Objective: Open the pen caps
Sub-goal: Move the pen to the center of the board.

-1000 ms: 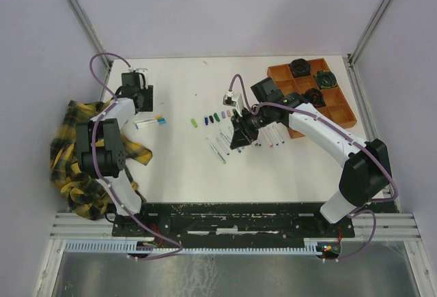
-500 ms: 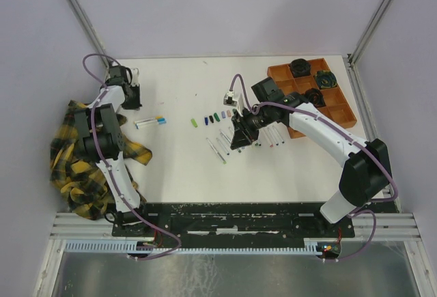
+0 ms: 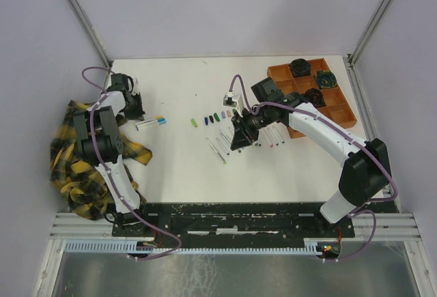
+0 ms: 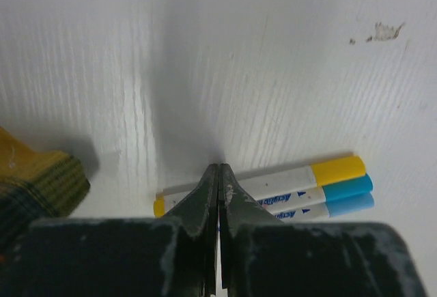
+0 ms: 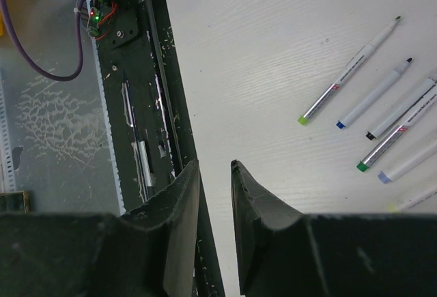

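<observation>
Three capped pens (image 4: pixel 287 186) lie side by side on the white table, with a yellow cap (image 4: pixel 337 169), a blue cap (image 4: pixel 348 186) and a light blue cap (image 4: pixel 351 203). My left gripper (image 4: pixel 219 168) is shut and empty, its tips just over the barrels; from above the left gripper (image 3: pixel 135 111) sits beside these pens (image 3: pixel 151 122). Several loose pen caps (image 3: pixel 215 116) form a row mid-table. My right gripper (image 3: pixel 236 144) hovers over uncapped pens (image 3: pixel 218 148); the right gripper (image 5: pixel 215 165) is open, holding nothing.
An orange tray (image 3: pixel 339 114) with black round objects stands at the back right. A yellow plaid cloth (image 3: pixel 68 164) hangs over the table's left edge. More uncapped pens (image 5: pixel 348 72) lie right of the right gripper. A small white-grey block (image 3: pixel 230 97) is part of the right arm's wrist.
The left gripper has shut and come down beside the three capped pens. The right arm has not moved.
</observation>
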You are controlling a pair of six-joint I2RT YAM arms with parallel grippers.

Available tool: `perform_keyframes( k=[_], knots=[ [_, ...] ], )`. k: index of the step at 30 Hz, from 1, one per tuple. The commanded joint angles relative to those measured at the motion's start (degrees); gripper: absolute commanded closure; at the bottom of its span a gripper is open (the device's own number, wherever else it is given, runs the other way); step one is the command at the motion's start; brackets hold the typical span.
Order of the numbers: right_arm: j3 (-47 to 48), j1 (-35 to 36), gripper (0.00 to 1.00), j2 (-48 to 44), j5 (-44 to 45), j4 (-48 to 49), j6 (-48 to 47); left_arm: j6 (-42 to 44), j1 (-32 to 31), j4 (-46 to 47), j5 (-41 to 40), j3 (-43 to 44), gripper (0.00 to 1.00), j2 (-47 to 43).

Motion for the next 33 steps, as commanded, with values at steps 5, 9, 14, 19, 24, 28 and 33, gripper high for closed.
perform_keyframes(
  k=[5, 9, 14, 19, 24, 28, 33],
  knots=[
    [2.66, -0.20, 0.68, 1.02, -1.90, 0.78, -0.88, -8.37, 0.05, -1.20, 2.63, -10.92, 0.97, -8.38],
    [2.70, -0.20, 0.68, 0.99, -1.83, 0.77, -0.85, -11.50, 0.06, -1.33, 5.95, -14.48, 0.97, -10.10],
    [2.68, -0.20, 0.68, 0.77, -1.83, 0.79, -0.87, -13.19, -0.10, -0.69, 11.50, -18.14, 0.96, -11.86],
    [2.71, -0.20, 0.68, 0.65, -1.98, 0.75, -0.97, -13.55, -1.45, 0.16, 13.10, -21.34, 0.91, -15.09],
    [2.60, -0.14, 0.68, 0.83, -2.21, 0.73, -0.97, -14.01, -2.56, 1.39, 8.75, -22.90, 0.84, -19.80],
    [2.61, -0.15, 0.68, 0.90, -2.26, 0.68, -0.97, -14.75, -2.53, 3.47, 4.59, -23.96, 0.80, -24.61],
    [2.53, -0.19, 0.68, 1.12, -2.18, 0.75, -1.04, -14.65, -2.61, 6.03, 3.72, -25.41, 0.72, -29.93]
  ],
)
